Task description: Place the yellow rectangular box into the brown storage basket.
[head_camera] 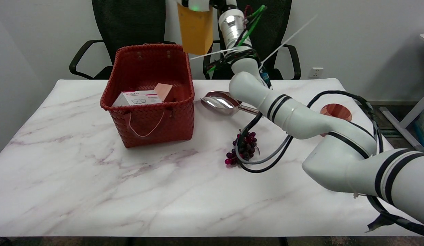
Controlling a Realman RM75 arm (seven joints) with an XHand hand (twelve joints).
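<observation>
The yellow rectangular box hangs upright in the air, above and just behind the right rear corner of the brown storage basket. My right hand grips the box by its top end; only the lower part of the hand shows at the picture's top edge, the rest is cut off. The arm rises steeply from the lower right to reach it. The basket is a reddish-brown woven one standing at the table's left centre, open at the top. Inside it lie a white carton and a small pink box.
A shiny metal scoop lies just right of the basket. A bunch of dark grapes sits mid-table under the arm's cables. A round wooden dish shows behind the forearm. Two black chairs stand behind the table.
</observation>
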